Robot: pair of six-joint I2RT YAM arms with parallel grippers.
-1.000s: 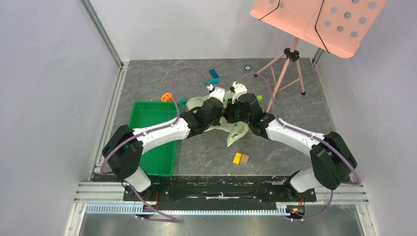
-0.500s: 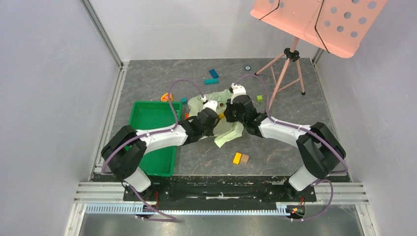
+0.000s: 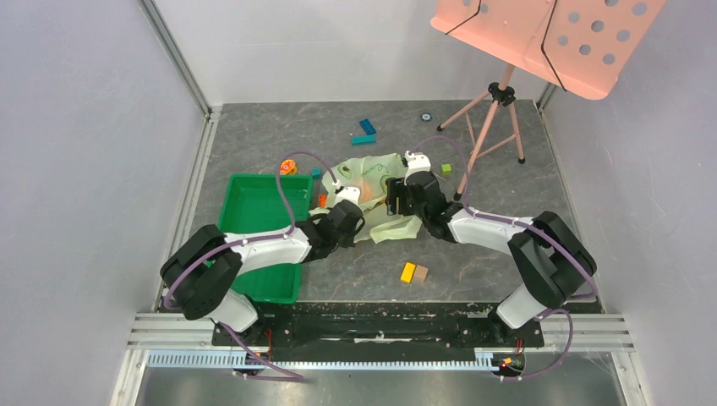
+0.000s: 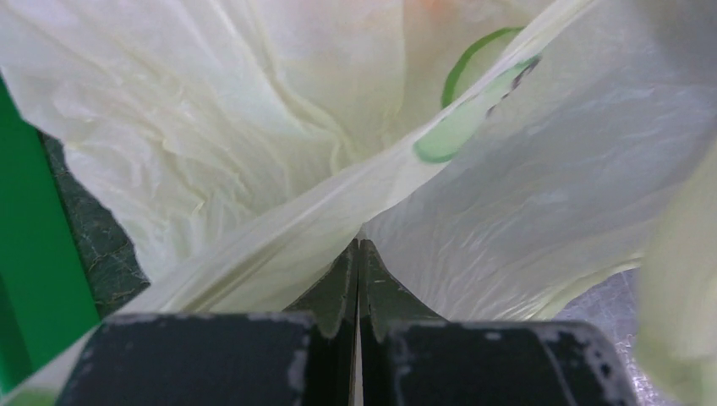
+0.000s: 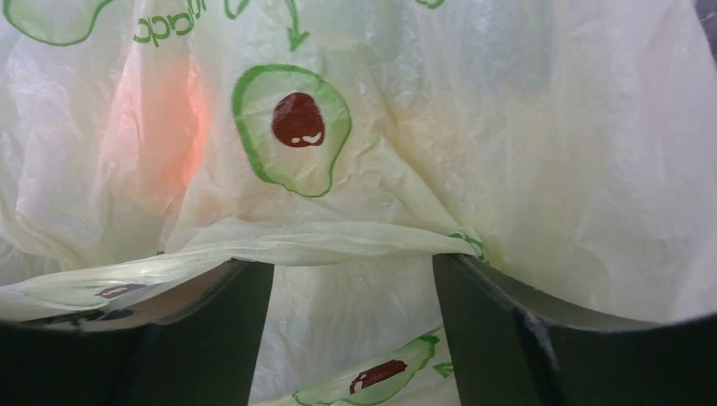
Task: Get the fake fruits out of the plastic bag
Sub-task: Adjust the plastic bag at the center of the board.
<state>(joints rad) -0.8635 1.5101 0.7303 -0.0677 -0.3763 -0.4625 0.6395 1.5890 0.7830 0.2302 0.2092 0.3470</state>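
Right gripper springs open and the thin, pale green avocado-printed plastic bag slumps flat at centre, left gripper still pinching a fold tight, round orange fake fruit glowing inside, so nothing's out yet.

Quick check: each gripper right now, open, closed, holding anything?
Left gripper: closed, pinching a fold of the bag.
Right gripper: open, with bag film draped across its fingers, nothing gripped.
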